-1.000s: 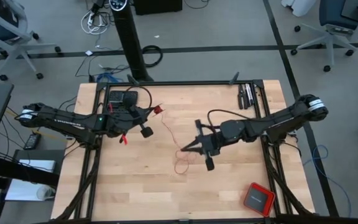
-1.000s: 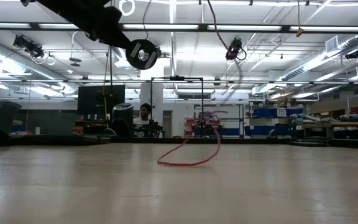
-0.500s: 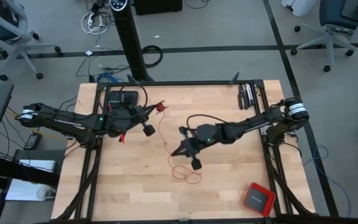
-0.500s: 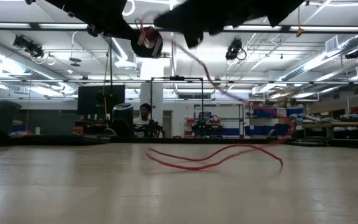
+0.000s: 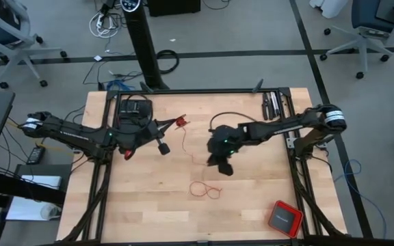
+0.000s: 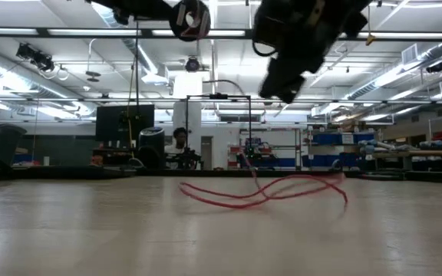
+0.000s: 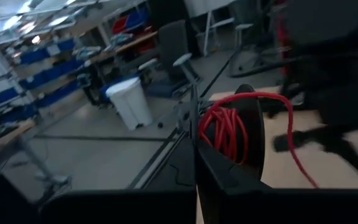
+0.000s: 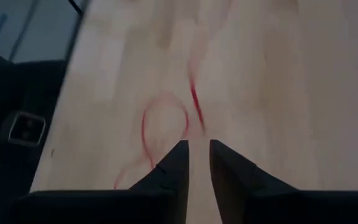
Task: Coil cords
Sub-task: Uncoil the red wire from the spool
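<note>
The cords are one thin red cord. Part of it is a small tight bundle [image 5: 180, 122] in my shut left gripper [image 5: 175, 125], held high over the table's far left. From there a strand [image 7: 297, 163] runs down to loose loops [image 5: 205, 188] that lie on the table's middle [image 6: 263, 192]. My right gripper [image 5: 219, 162] hovers just beyond the loops, pointing slantwise down. Its fingers stand a little apart [image 8: 197, 149] with nothing between them, and the loops [image 8: 163, 121] lie ahead of them. My left gripper pinches the bundle's several turns [image 7: 224, 134] between its two fingers, which point about level toward the table's right. The bundle is lifted clear of the table. One strand leaves it and hangs slack down to the loops.
A red square box with a dark top [image 5: 284, 219] sits at the near right corner. Dark tools [image 5: 272, 106] lie at the far right edge, and a black device [image 5: 134, 109] at the far left. Bare wood lies around the loops.
My right gripper has sunk toward the table and tipped nose-down, ending a little nearer the right edge. The stretch of cord that rose steeply half a second ago now lies slack in the loops on the table. My left gripper has risen slightly with the bundle.
</note>
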You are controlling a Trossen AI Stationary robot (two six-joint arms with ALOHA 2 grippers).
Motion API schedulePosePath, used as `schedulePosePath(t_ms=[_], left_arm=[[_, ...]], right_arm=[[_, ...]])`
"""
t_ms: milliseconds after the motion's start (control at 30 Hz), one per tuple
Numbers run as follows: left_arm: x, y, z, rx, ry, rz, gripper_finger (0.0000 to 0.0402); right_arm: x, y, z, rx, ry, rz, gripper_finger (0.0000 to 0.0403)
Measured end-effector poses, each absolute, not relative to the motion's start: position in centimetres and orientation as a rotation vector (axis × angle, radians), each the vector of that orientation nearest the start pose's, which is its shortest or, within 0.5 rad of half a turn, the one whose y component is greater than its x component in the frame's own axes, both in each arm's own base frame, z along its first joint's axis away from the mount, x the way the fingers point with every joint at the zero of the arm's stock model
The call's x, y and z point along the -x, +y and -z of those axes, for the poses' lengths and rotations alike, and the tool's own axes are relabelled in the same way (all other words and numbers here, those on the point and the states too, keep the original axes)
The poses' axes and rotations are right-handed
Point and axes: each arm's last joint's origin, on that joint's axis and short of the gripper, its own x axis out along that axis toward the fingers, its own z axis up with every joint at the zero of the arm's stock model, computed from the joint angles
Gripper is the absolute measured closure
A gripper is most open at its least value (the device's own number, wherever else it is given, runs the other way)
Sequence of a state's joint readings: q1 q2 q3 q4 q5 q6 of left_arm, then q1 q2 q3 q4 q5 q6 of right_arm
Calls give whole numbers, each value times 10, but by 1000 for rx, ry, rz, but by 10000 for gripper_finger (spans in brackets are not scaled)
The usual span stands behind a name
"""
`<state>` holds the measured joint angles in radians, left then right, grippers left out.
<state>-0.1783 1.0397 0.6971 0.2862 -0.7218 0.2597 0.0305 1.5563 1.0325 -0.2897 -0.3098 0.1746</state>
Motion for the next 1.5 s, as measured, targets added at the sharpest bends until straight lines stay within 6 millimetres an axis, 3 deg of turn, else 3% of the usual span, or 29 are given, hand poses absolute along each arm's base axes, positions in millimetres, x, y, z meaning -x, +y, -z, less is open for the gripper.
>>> schedulePosePath(t_ms=[100, 200, 300, 467, 733, 967, 1500], left_arm=[[-227, -24, -303, -287, 95, -495, 401], [-228, -27, -306, -279, 56, -425, 401], [-228, -30, -308, -293, 14, -339, 401], [-224, -30, -289, -289, -97, -269, 401], [-215, -27, -273, -295, -197, -278, 401], [-217, -28, -271, -292, -198, -247, 401], [-217, -27, -270, -268, -187, -266, 401]], right_arm=[[-307, 14, -240, -319, 889, -207, 330], [-295, 11, -260, -270, 818, -109, 329], [-287, 11, -284, -126, 668, 25, 333], [-284, 25, -312, 60, 370, 108, 335], [-302, 36, -296, 166, 174, 74, 335], [-322, 26, -284, 200, 111, 91, 338], [-323, 20, -291, 191, 31, -13, 348]])
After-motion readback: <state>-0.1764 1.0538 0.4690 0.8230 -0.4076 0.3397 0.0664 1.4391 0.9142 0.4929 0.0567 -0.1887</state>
